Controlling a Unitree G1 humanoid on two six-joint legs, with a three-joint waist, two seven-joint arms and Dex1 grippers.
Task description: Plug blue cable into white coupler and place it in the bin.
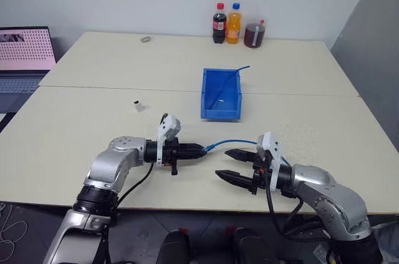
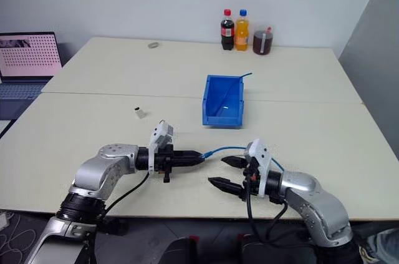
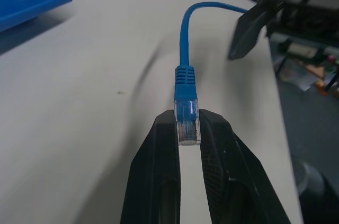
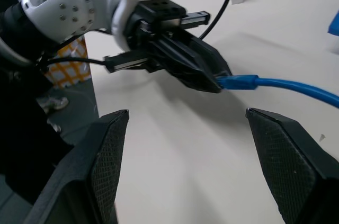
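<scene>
My left gripper [image 1: 201, 149] hangs a little above the table's front part, pointing right, shut on the clear plug [image 3: 187, 123] of the blue cable [image 1: 232, 142]. From the plug the cable runs right, past my right gripper [image 1: 227, 165]. That gripper is open and holds nothing, just right of the plug and facing it. In the right wrist view the left gripper [image 4: 211, 80] pinches the cable [image 4: 286, 83] between the right fingers [image 4: 108, 150]. The white coupler [image 1: 138, 106] stands alone on the table, back and left of my left hand. The bin [image 1: 221, 113] stands at mid-table beyond both grippers.
A thinner, darker blue cable [image 1: 243, 68] sticks out over the bin's far right corner. Two bottles [image 1: 219, 24] and a jar [image 1: 254, 34] stand at the table's far edge, with a small grey ring [image 1: 146, 39] to their left. A laptop [image 1: 25, 52] is at the far left.
</scene>
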